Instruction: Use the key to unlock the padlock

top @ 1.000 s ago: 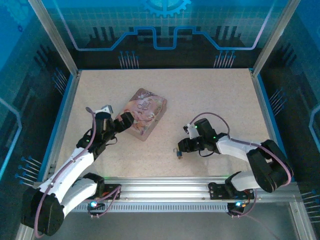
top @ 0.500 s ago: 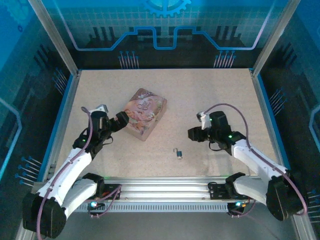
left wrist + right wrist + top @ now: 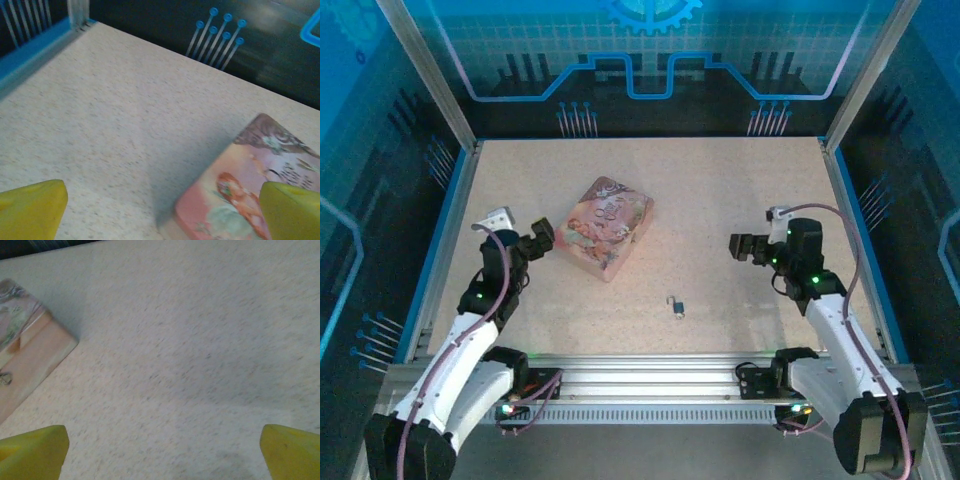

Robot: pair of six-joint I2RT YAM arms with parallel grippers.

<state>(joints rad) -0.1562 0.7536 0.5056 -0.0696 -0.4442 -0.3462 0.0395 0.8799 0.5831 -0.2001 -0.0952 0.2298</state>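
The tiny padlock [image 3: 676, 306], dark with a thin silvery shackle, lies alone on the table near the front middle. The key is too small to tell apart from it. My right gripper [image 3: 740, 247] hangs open well to the right of the padlock and a little farther back, with nothing between its yellow fingertips [image 3: 35, 450]. My left gripper [image 3: 541, 239] is open too, just off the left end of the pink illustrated tin [image 3: 610, 226]. In the left wrist view the tin's corner [image 3: 250, 190] lies ahead of the right fingertip [image 3: 292, 210].
The tin [image 3: 25, 350] lies slanted left of centre, a small metal clasp on its side. Blue-edged walls [image 3: 450, 230] and aluminium posts enclose the table. A rail [image 3: 650, 375] runs along the near edge between the arm bases.
My right gripper left the padlock, opened and drew back to the right. The padlock stayed on the table. My left gripper pulled back leftward off the tin.
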